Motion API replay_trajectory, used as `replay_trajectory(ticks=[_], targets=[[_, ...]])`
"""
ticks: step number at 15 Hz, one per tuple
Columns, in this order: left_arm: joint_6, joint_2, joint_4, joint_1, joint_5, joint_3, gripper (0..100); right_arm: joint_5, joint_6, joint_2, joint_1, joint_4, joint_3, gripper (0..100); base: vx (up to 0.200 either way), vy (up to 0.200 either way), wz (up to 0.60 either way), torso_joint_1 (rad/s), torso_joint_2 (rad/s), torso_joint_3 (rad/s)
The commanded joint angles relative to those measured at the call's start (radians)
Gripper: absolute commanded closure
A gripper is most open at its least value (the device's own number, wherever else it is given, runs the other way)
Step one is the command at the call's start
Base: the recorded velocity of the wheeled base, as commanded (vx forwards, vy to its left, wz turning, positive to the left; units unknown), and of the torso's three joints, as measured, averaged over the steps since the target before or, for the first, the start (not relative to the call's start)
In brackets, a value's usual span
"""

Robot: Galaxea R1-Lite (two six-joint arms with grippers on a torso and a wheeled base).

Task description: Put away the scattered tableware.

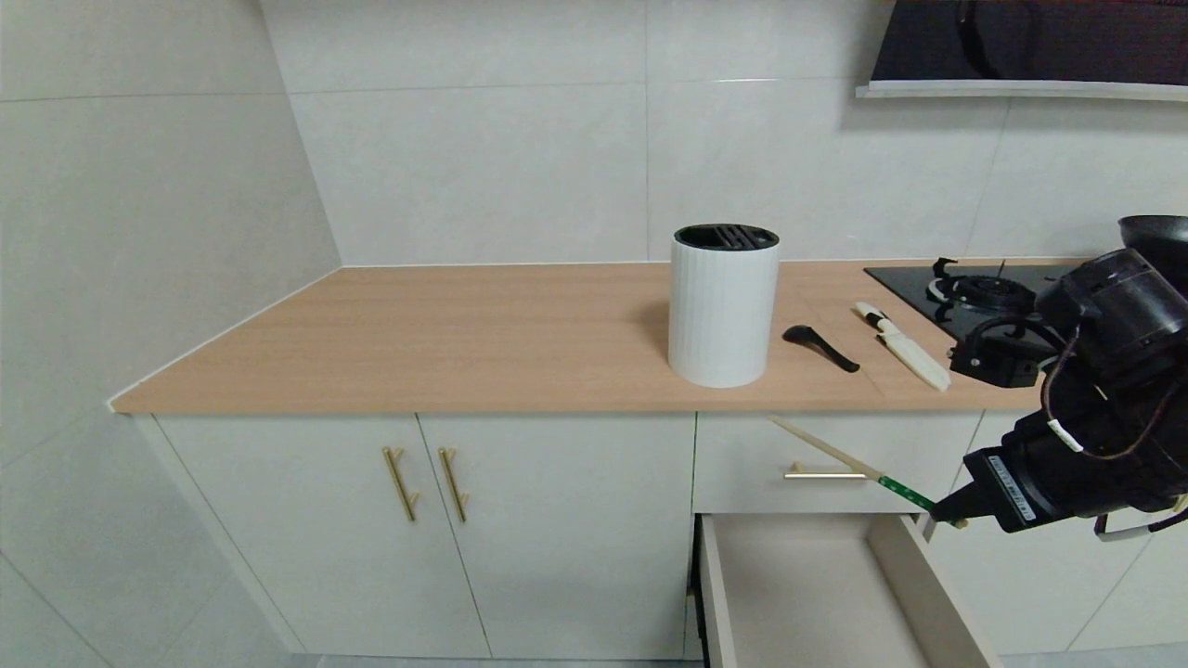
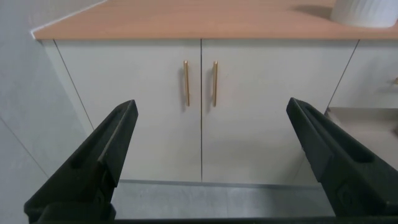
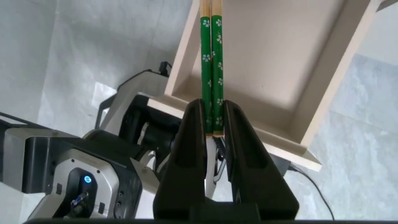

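The right tool [image 1: 949, 516] hangs in front of the kitchen cabinets, below the edge of the wooden desk [image 1: 464, 334], and is clamped on a pair of chopsticks [image 1: 835, 455]. In the right wrist view the two black fingers [image 3: 239, 143] of this tool [image 3: 213, 118] press on the green, flower-patterned ends of the chopsticks [image 3: 211, 50], which lie side by side and run straight out from the fingertips. The pale shafts extend over the open drawer [image 3: 273, 62]. In the head view the chopsticks slant up and away from the tool towards the robot's left, crossing the closed drawer front above the pulled-out drawer [image 1: 905, 575]. On the desk stands a white ribbed utensil holder [image 1: 722, 315] with a black slotted top. Just beside it on the robot's right lies a black spoon [image 1: 819, 346], then a white knife [image 1: 902, 345], near the black hob [image 1: 974, 292]. The left tool [image 2: 211, 109] is low before the cabinet doors [image 2: 261, 112], its fingers spread wide apart and holding nothing.
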Motion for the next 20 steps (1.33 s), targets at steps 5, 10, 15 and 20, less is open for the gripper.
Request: replay_trajectory(ticks=[5, 10, 15, 20], targets=[[0.000, 0.000, 0.000, 0.000, 0.000, 0.000, 0, 0.000, 0.000, 0.018, 0.001, 0.001, 0.000, 100, 0.000, 0.000, 0.00, -0.194, 0.48, 0.276], [0.000, 0.000, 0.000, 0.000, 0.000, 0.000, 0, 0.000, 0.000, 0.021, 0.001, 0.001, 0.000, 100, 0.000, 0.000, 0.00, -0.181, 0.49, 0.297], [0.000, 0.000, 0.000, 0.000, 0.000, 0.000, 0, -0.002, 0.000, 0.033, 0.003, 0.001, 0.002, 100, 0.000, 0.000, 0.00, -0.150, 0.46, 0.303], [0.000, 0.000, 0.000, 0.000, 0.000, 0.000, 0, -0.002, 0.000, 0.033, 0.003, 0.001, 0.002, 100, 0.000, 0.000, 0.00, -0.077, 0.35, 0.266]])
